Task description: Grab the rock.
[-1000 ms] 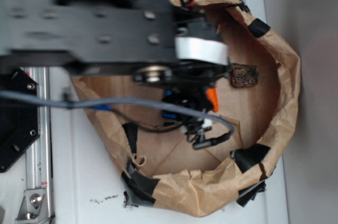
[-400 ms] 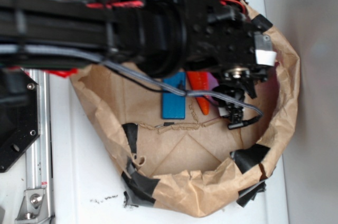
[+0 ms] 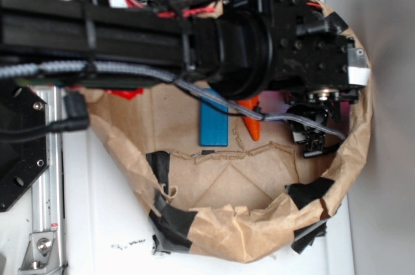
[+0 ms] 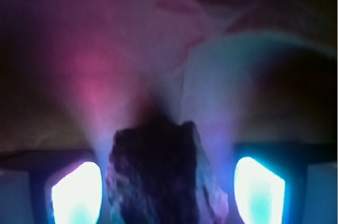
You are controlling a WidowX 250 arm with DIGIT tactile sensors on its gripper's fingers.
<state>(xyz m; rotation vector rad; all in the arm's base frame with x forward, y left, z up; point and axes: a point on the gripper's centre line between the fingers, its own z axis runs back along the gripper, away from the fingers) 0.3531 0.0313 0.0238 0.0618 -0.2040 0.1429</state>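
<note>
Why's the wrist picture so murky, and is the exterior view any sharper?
Wrist view: dim, soft-focused, tinted purple-pink; two pads glow overexposed cyan-white beside the dark rock. Exterior view: evenly lit and mostly sharp, but the arm hides the rock.

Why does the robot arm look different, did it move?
Yes. The arm swung toward the paper bag's right-hand wall, uncovering the blue block inside.
</note>
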